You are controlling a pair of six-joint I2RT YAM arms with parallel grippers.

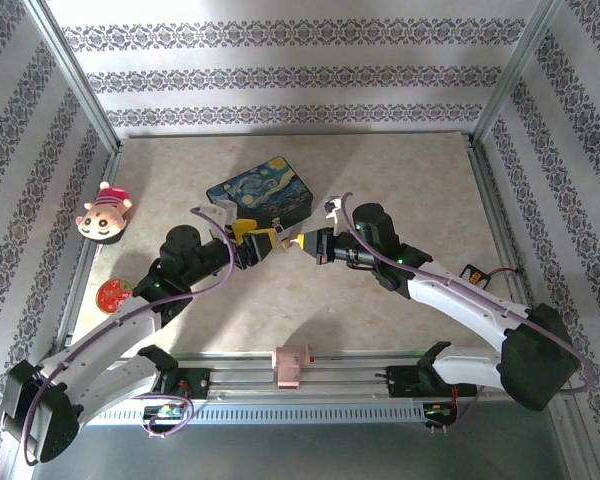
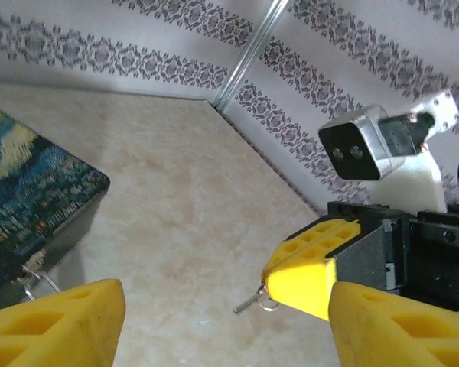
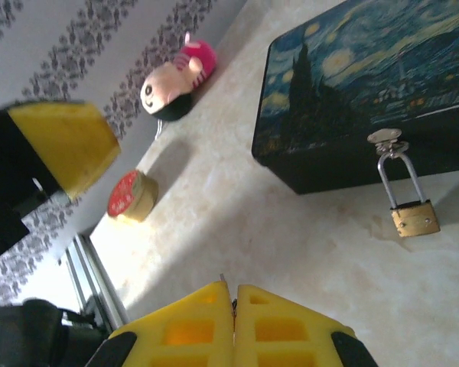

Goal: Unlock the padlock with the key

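Right wrist view: padlock (image 3: 414, 217) hangs shut from the painted box (image 3: 352, 99) clasp, not yet unlocked; right end effector (image 3: 231, 294) pinches the key (image 2: 254, 301), left end effector (image 1: 253, 239) spread — insertion and turn remain.

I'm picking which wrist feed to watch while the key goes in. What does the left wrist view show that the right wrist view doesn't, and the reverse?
Left wrist alone: a side look at the key poking from the shut right gripper, plus the right wrist camera. Right wrist alone: the brass body of the padlock hanging from the box clasp, a plush toy and a red-lidded pot. Both: the painted box, the table and the patterned wall.
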